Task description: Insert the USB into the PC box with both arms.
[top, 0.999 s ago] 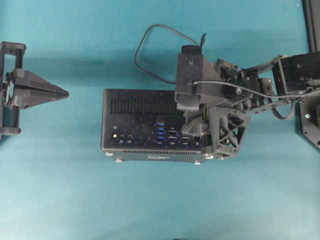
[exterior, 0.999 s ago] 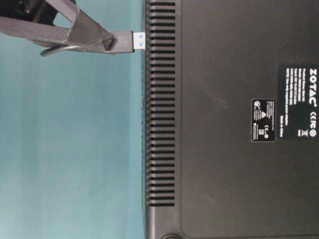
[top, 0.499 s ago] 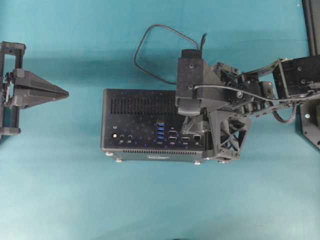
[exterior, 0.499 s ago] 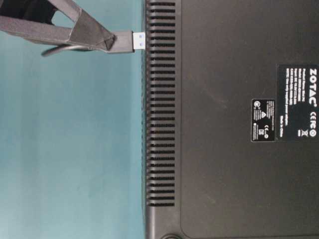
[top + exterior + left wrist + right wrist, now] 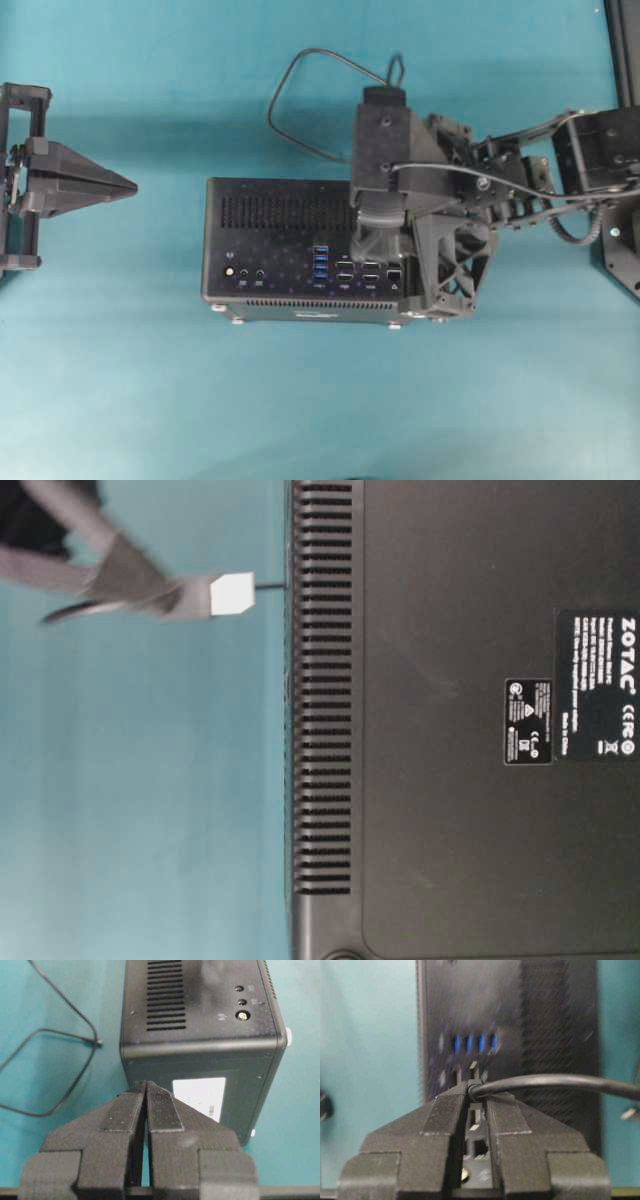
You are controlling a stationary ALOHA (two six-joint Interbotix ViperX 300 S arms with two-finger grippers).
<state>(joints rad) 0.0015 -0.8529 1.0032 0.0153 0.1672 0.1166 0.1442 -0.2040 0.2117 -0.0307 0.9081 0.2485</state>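
Note:
The black PC box (image 5: 270,250) lies mid-table with its port face up, and a column of blue ports (image 5: 320,262) shows. My right gripper (image 5: 372,240) hovers over the box's right part, shut on the USB plug (image 5: 475,1083). The table-level view shows the plug's metal end (image 5: 232,593), blurred, a short gap from the box's vented face (image 5: 320,680). The USB's thin cable loops on the cloth behind the box (image 5: 285,90), and its small metal tip (image 5: 99,1041) lies free. My left gripper (image 5: 128,186) is shut and empty, left of the box and pointing at it.
Teal cloth (image 5: 300,400) covers the table all round the box. The right arm's links and base (image 5: 600,160) fill the right side, with a black frame post (image 5: 622,40) at the far right. The left arm's mount (image 5: 20,180) sits at the left edge.
My right gripper has closed down on the plug. With the plug it pulled back from the box's vented face and shifted along it, now blurred. The cable loop shifted slightly. The left gripper stayed still.

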